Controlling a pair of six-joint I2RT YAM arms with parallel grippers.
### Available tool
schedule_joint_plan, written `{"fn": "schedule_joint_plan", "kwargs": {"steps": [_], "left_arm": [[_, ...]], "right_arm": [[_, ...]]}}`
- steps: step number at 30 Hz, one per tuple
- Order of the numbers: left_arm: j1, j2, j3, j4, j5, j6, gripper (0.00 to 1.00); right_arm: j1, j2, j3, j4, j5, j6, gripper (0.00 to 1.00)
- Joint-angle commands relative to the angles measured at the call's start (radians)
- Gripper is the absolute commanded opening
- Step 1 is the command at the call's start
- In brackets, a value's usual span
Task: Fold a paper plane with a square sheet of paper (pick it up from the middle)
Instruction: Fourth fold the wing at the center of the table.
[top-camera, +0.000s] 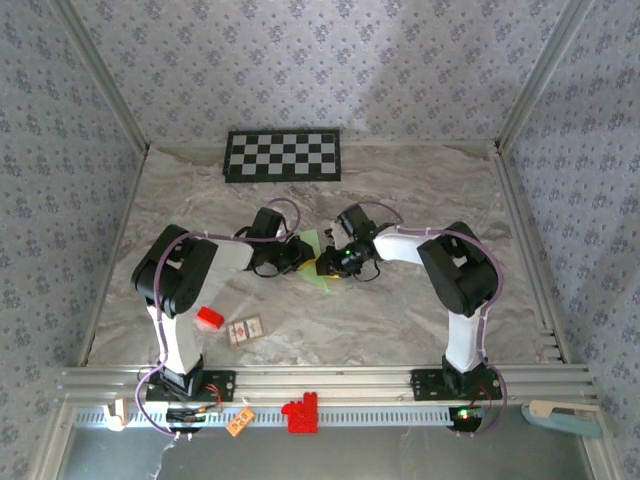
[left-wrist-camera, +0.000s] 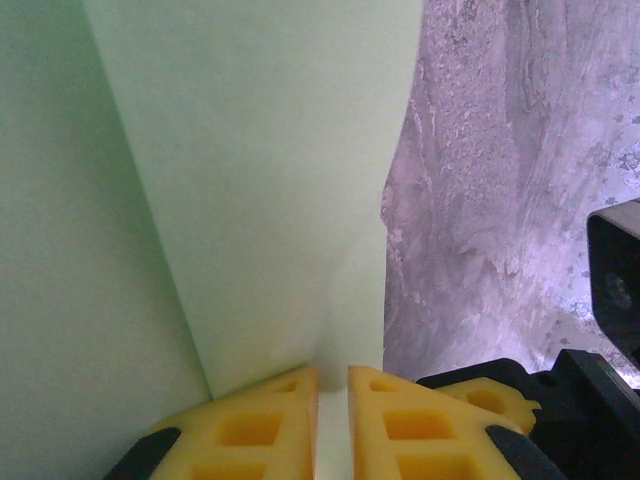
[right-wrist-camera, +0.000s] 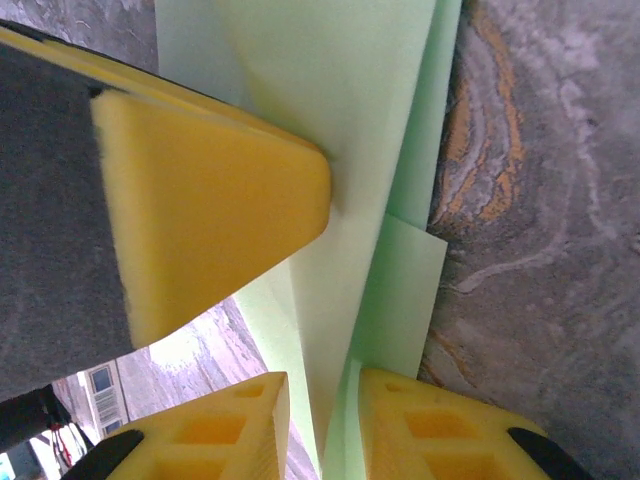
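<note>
Roughly mid-table, the two arms meet tip to tip over the pale green sheet of paper (top-camera: 314, 243), which is partly folded and lifted at an angle off the marbled table (top-camera: 420, 190), with a corner pointing down toward the near side. The left gripper (left-wrist-camera: 333, 378) is clenched on the paper: in its wrist view the two yellow fingers (left-wrist-camera: 262, 425) sit nearly together with a thin layer of the sheet pinched in the slit, and a long crease runs up the green surface away from them. The right gripper (right-wrist-camera: 326, 390) is partly open around the paper, with several overlapping layers standing on edge between its yellow fingertips. In that same view one finger of the left gripper reaches in from the upper left, its tip pressed against the folded sheet just above the right gripper's fingertips, so both grippers sit close together at the same fold. A checkerboard panel (top-camera: 282, 155) lies flat at the far edge of the table, well apart from the paper, and a small red block (top-camera: 209, 318) sits beside a small card (top-camera: 245, 329) near the left arm's base.
</note>
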Motion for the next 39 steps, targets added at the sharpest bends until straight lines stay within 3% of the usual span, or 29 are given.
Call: {"fn": "schedule_joint_plan", "kwargs": {"steps": [1, 9, 16, 23, 39], "left_arm": [[-0.005, 0.021, 0.013, -0.028, -0.005, -0.001, 0.16], [-0.003, 0.004, 0.016, -0.027, -0.005, -0.007, 0.16], [0.002, -0.027, 0.017, -0.014, 0.006, -0.014, 0.16], [0.006, -0.042, 0.01, 0.016, 0.027, -0.011, 0.17], [0.008, 0.021, 0.03, -0.039, 0.014, -0.006, 0.16]], "right_arm": [[0.012, 0.028, 0.027, -0.052, 0.05, -0.037, 0.26], [0.018, 0.045, 0.027, -0.049, 0.054, -0.047, 0.18], [0.0, 0.038, -0.003, 0.006, -0.012, -0.028, 0.12], [-0.034, 0.046, -0.045, 0.082, -0.107, 0.013, 0.11], [-0.051, 0.052, -0.064, 0.08, -0.118, 0.03, 0.11]]}}
